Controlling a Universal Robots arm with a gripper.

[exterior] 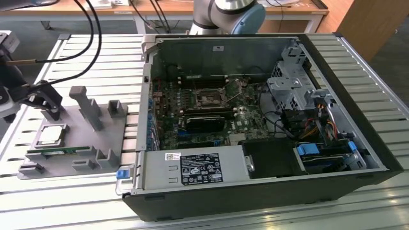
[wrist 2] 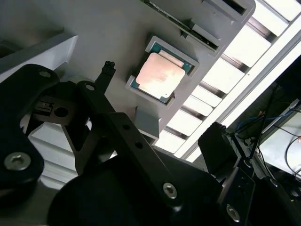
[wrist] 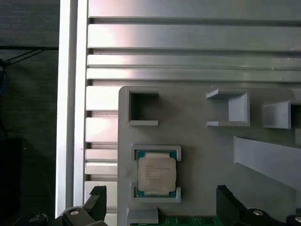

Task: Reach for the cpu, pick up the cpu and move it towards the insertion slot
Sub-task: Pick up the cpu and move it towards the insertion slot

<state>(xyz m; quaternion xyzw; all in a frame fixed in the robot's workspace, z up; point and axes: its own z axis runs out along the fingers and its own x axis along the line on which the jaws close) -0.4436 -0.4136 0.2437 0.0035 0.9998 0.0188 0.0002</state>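
Black claw [wrist: 161, 195] with silver screws [wrist 2: 170, 189], grey arm [exterior: 217, 14] with blue cap [exterior: 250, 21], black cables [exterior: 96, 38]

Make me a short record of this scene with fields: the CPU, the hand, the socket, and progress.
cpu: small flat square silvery chip, lying in a pocket of the grey plastic holder tray
hand: black two-fingered hand, open, over the chip, fingers apart from it
slot: square metal-framed socket on the green board inside the open black computer case
progress: chip not yet picked up
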